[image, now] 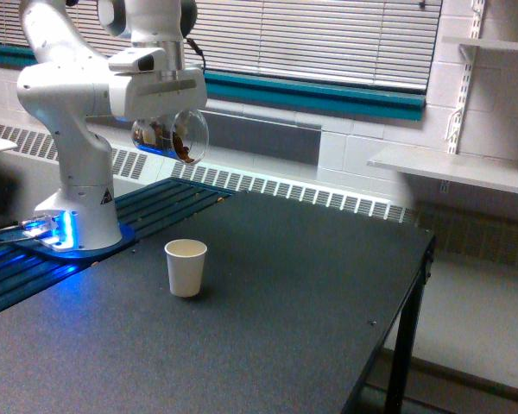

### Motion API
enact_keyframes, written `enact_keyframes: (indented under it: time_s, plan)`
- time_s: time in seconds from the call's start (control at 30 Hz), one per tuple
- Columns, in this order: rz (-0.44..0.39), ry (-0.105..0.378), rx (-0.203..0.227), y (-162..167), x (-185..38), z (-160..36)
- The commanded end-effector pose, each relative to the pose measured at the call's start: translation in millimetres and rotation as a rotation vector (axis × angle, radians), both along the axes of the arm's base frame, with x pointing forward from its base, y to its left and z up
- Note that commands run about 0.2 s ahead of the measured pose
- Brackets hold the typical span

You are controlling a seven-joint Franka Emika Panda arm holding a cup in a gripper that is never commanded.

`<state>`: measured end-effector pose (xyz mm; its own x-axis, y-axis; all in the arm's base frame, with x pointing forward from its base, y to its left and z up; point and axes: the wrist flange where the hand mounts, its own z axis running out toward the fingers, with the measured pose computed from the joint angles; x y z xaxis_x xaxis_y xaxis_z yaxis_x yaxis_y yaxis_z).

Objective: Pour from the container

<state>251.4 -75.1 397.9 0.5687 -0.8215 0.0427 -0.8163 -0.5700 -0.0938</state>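
Observation:
The container (180,135) is a clear round cup with brown and tan bits inside. It hangs tipped on its side under the white arm's wrist, its mouth facing the exterior view's right. My gripper (162,131) is shut on the container, and its fingers are mostly hidden behind the container. A white paper cup (186,267) stands upright on the dark table, well below the container and almost straight under it.
The arm's white base (79,216) with a blue light stands at the table's left. The dark table top (268,310) ends in an edge at the exterior view's right. A radiator grille and blinds run along the back wall.

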Motion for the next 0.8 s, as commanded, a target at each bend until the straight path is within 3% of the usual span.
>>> enact_keyframes:
  time_s: [0.03, 0.8]
  plan:
    - [0.011, 0.040, 0.013, -0.8, -6.2, -15.7]
    - [0.012, 0.088, 0.021, -6.4, -11.2, -23.4]
